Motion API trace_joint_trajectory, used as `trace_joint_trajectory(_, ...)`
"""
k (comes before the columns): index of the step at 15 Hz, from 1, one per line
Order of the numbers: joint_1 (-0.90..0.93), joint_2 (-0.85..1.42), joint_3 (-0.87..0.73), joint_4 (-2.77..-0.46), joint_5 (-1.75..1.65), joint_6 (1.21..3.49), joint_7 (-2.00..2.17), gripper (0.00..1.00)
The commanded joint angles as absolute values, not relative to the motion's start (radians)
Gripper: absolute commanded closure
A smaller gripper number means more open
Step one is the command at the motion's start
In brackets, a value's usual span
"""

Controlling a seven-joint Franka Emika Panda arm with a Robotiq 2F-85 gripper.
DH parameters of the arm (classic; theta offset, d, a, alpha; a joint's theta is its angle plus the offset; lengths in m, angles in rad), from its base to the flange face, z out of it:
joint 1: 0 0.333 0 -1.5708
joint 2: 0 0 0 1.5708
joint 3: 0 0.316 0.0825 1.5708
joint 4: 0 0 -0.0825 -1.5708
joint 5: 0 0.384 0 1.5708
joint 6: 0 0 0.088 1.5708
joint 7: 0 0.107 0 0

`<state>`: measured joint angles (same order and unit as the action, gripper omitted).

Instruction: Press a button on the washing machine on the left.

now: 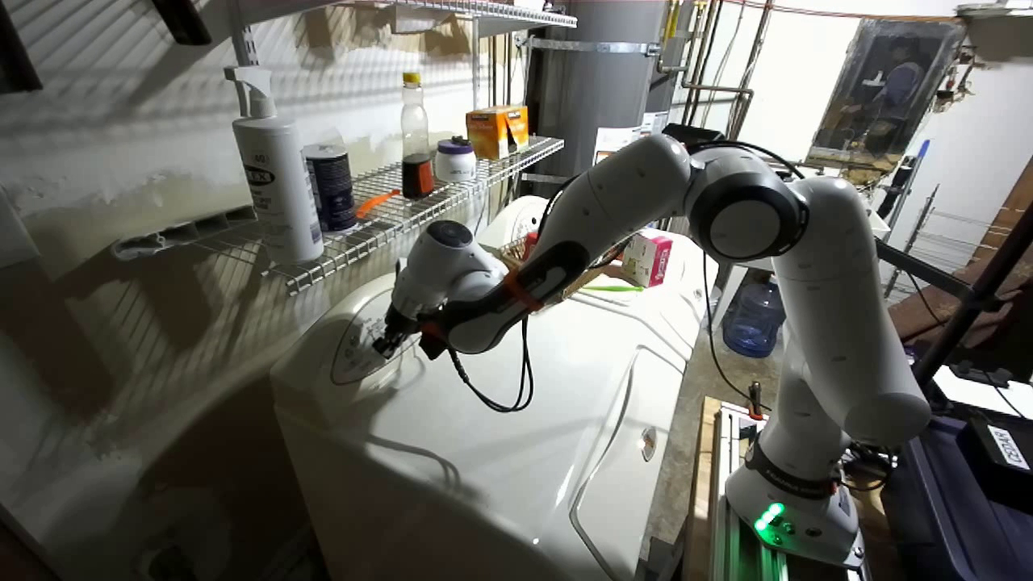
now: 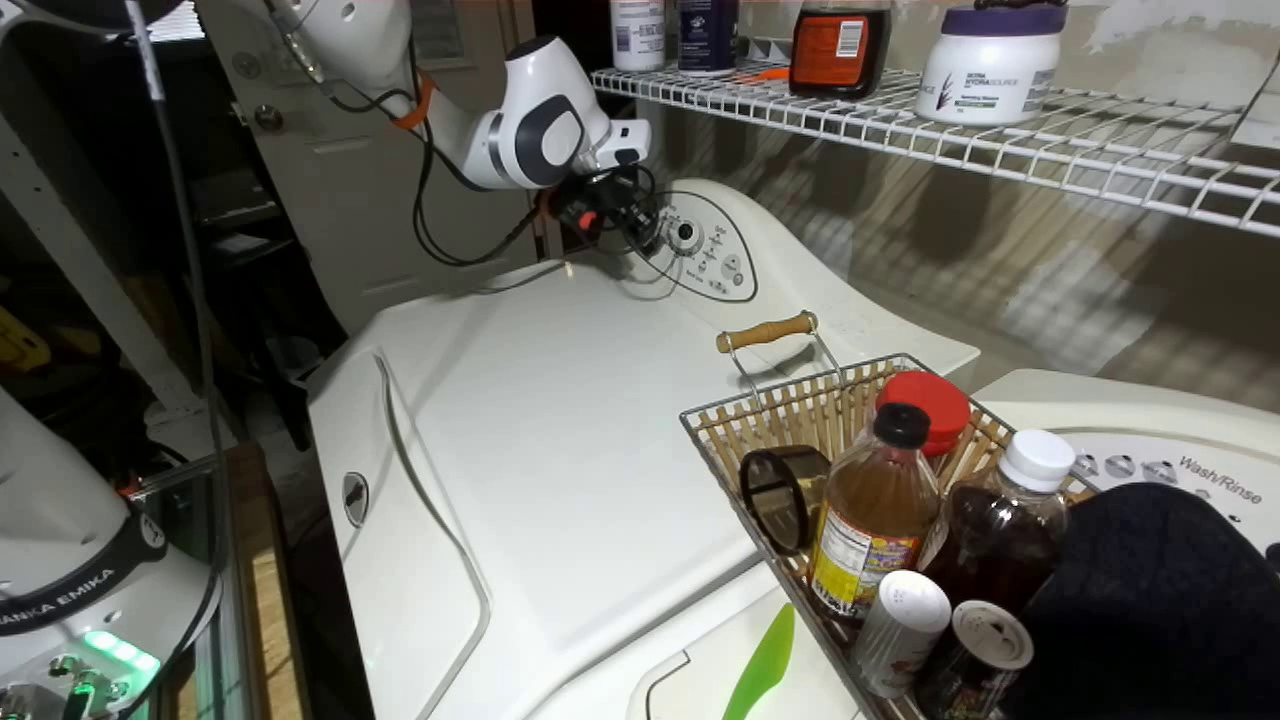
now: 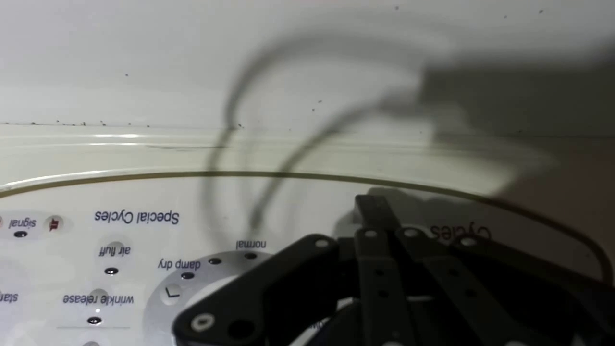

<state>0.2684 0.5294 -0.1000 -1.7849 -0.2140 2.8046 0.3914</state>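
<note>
Where the fingers point(image 3: 377, 214) hang over the washing machine point(image 1: 516, 436), its lettering stands upside down in the wrist view. Right of the tips and just beside them: "Cycles" point(image 3: 461, 232). Left of the tips, nearest first: "normal" point(image 3: 251, 244), "damp dry" point(image 3: 178, 265), "Special Cycles" point(image 3: 137, 217), "air fluff" point(image 3: 115, 251), "wrinkle release" point(image 3: 98, 300); "signal" point(image 3: 22, 223) lies farther out. All of it sits on the control panel point(image 2: 722, 265), whose curved outline passes just beside the tips. A round dial point(image 2: 685, 233) stands just beside the fingers in an exterior view.

Other writing: above the level of the fingers, on the wire shelf point(image 2: 1110, 165), a purple-lidded jar point(image 2: 990, 60) marked "Ultra HydraSource". Well apart from the fingers, past the basket point(image 2: 830, 415), a second machine point(image 2: 1040, 395) shows "Wash/Rinse" point(image 2: 1220, 480). Robot base point(image 1: 807, 512), across the flat top from the fingers, carries a dark band point(image 2: 70, 595) reading "ANKA EMIKA" in an exterior view, its start out of view.

Pose: arm point(image 1: 839, 307) arched, elbow high, forearm point(image 1: 637, 181) sloping down toward the fingers. Wrist bent; gripper point(image 1: 382, 348) tilted, tips aimed down at the panel. Fingers drawn together at the tips. Whether they touch the panel I cannot tell. Black cables point(image 1: 500, 410) loop below the wrist, near the fingers. Machine's white top spreads below the fingers and away toward the base, where green lights point(image 1: 771, 516) show.
</note>
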Motion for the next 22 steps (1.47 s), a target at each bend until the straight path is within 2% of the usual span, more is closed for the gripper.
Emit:
trace_joint_trajectory(1, 0.268, 0.560, -0.097, -1.738, -0.184, 2.794, 0.377, 1.00)
trace_joint_trajectory(9, 0.260, 0.587, -0.093, -1.702, -0.181, 2.775, 0.365, 1.00)
trace_joint_trajectory(17, 0.236, 0.735, -0.066, -1.450, -0.182, 2.589, 0.334, 1.00)
trace_joint_trajectory(22, 0.242, 0.585, -0.046, -1.629, -0.180, 2.640, 0.349, 1.00)
